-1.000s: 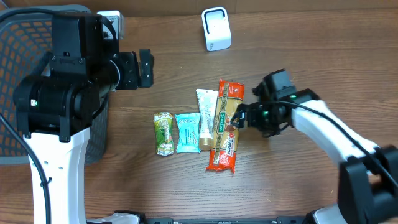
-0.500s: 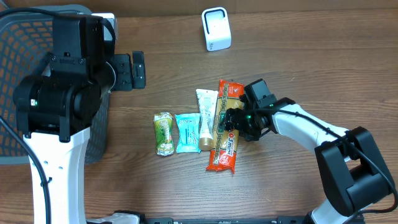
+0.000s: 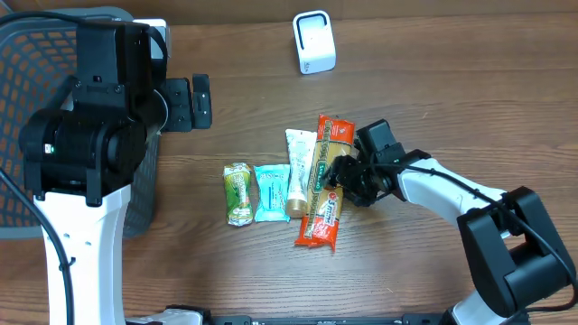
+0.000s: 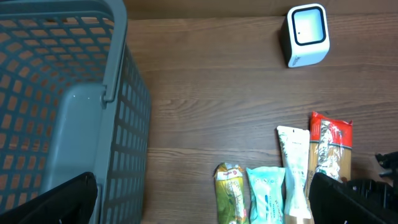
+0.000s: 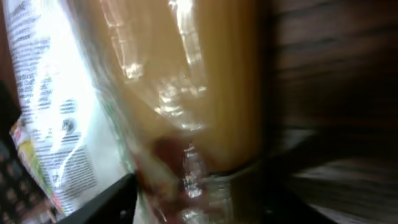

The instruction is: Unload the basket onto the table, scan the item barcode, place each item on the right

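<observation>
right gripper [image 3: 340,177] | against spaghetti packet [image 3: 322,218] middle | pinching or spread: cannot tell

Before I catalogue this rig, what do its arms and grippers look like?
Both arms have white links and black joint housings: left arm, right arm. A black cable trails along the left one. The left gripper and right gripper are black and blocky.

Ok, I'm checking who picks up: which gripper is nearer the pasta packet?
Right. The right gripper sits at the middle of the pasta packet; the left gripper hangs far off beside the basket.
</observation>
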Motion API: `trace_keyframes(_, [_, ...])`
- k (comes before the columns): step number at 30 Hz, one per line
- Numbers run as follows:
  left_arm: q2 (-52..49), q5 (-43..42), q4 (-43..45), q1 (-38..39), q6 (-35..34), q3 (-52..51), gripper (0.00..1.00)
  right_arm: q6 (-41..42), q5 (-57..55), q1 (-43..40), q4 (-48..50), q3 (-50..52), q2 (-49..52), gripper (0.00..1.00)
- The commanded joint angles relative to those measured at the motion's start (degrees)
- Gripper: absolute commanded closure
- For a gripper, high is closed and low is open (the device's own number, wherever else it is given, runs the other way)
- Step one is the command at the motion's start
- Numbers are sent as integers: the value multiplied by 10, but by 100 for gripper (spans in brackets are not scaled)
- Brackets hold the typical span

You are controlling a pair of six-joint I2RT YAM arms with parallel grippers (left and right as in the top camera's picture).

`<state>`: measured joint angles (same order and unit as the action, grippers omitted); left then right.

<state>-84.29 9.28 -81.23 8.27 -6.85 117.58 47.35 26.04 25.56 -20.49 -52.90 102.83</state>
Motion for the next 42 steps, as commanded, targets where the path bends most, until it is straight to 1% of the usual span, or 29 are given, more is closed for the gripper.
trace_keyframes(1, [-3,1,0,3,5,2,0,26,-24,19,10,17,33,82])
trace_keyframes(3, [-3,1,0,4,5,2,0,26,-24,19,11,17,33,96])
trace_keyframes(8, [-3,1,0,4,5,2,0,9,-11,19,4,9,20,96])
trace_keyframes(11, [-3,1,0,3,5,2,0,-34,-38,13,-45,-9,-26,96])
trace_keyframes(14, [-3,1,0,3,5,2,0,-62,-115,11,-139,-42,-91,96])
trace_keyframes(15, [-3,1,0,3,5,2,0,-70,-158,12,-190,-64,-119,96])
trace_keyframes(16, [-3,1,0,3,5,2,0,-69,-222,18,-268,-100,-146,96])
trace_keyframes(18, [-3,1,0,3,5,2,0,-69,-306,28,-374,-154,-154,96])
trace_keyframes(19, [-3,1,0,3,5,2,0,-70,-323,30,-394,-165,-152,96])
trace_keyframes(23, [-3,1,0,3,5,2,0,-73,-490,52,-531,-239,-107,96])
trace_keyframes(26, [-3,1,0,3,5,2,0,-72,-552,63,-593,-290,-44,96])
trace_keyframes(29, [-4,1,0,3,5,2,0,-104,-569,69,-599,-315,36,96])
trace_keyframes(33, [-4,1,0,3,5,2,0,-124,-579,77,-601,-333,146,96])
trace_keyframes(36, [-4,1,0,3,5,2,1,-132,-577,94,-603,-340,188,96])
trace_keyframes(38, [-4,1,0,3,5,2,0,-132,-557,110,-597,-341,193,86])
trace_keyframes(40, [-4,1,0,3,5,2,0,-137,-509,129,-588,-349,193,77])
trace_keyframes(41, [-4,1,0,3,5,2,0,-151,-478,137,-581,-356,193,72])
trace_keyframes(42, [-4,1,0,3,5,2,0,-181,-413,151,-564,-372,193,63])
